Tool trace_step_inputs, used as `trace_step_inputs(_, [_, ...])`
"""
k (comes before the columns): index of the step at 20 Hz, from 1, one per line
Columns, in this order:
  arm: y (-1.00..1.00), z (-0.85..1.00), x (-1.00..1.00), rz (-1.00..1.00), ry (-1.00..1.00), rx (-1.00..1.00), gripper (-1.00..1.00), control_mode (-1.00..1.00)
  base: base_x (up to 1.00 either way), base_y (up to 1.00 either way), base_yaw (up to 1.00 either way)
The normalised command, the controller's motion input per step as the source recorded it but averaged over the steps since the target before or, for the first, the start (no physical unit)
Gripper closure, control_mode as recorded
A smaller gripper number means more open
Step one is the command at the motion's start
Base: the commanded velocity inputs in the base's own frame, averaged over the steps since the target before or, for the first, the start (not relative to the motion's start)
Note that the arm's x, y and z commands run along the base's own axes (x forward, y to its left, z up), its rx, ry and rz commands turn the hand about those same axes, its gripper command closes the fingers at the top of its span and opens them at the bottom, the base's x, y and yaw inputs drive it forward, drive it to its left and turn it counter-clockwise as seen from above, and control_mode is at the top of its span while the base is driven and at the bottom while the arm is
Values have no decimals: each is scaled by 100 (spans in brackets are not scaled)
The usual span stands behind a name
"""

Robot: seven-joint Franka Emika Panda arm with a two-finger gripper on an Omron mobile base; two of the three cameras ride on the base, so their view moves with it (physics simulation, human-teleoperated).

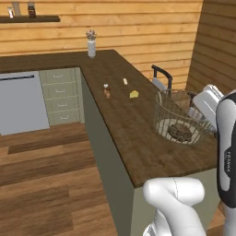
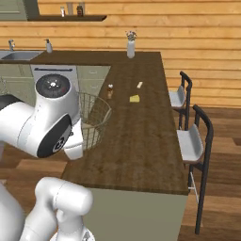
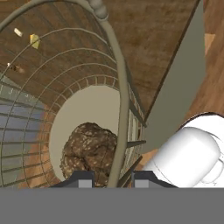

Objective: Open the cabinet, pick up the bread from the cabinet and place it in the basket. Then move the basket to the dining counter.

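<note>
Gripper is clamped on the rim of the basket, one fingertip inside the wire wall and the other outside. The bread lies on the basket's pale base, just beside the inner finger. Basket sits over the near end of the dining counter, close to its edge; a small yellow wedge lies farther along the top.

bread in basket, basket held above dining counter near its edge, fingers clamping basket rim
</note>
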Motion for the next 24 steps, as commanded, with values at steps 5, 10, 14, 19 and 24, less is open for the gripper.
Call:
trace_step_inputs(5, [-23,-38,30,15,0,0,100,-100,0,0,0])
trace_step_inputs(10, [-23,-47,100,10,3,0,100,-100,0,0,0])
trace_step_inputs(14, [-38,-57,100,6,5,-3,100,-100,0,0,0])
trace_step_inputs(19, [-22,-80,100,5,-1,-15,100,-100,0,0,0])
trace_step_inputs(24, [-11,-92,98,8,-7,-21,100,-100,0,0,0])
